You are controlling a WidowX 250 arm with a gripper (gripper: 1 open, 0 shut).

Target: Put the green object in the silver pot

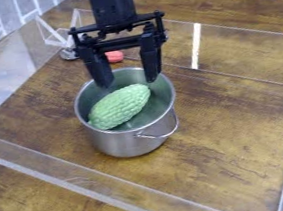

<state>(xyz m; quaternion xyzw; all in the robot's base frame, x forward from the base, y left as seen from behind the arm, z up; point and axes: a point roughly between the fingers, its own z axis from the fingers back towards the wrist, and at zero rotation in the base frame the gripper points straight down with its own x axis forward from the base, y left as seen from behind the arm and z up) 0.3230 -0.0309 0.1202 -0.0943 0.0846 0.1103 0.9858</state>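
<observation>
Light-green bumpy oval toy vegetable (118, 105) lies inside round shiny steel pot (133, 137) w/ wire handle, on wooden tabletop (230, 134). Black gripper (125, 79) above pot's far rim, fingers spread wide, holding nothing.

The green object (118, 106) was pale green with a bumpy, ridged texture. The silver pot (133, 136) was shiny steel-grey. The end effector (126, 78) was black, with what looked like a red patch between its arms. The tabletop (229, 124) showed dark brown wood grain.
</observation>
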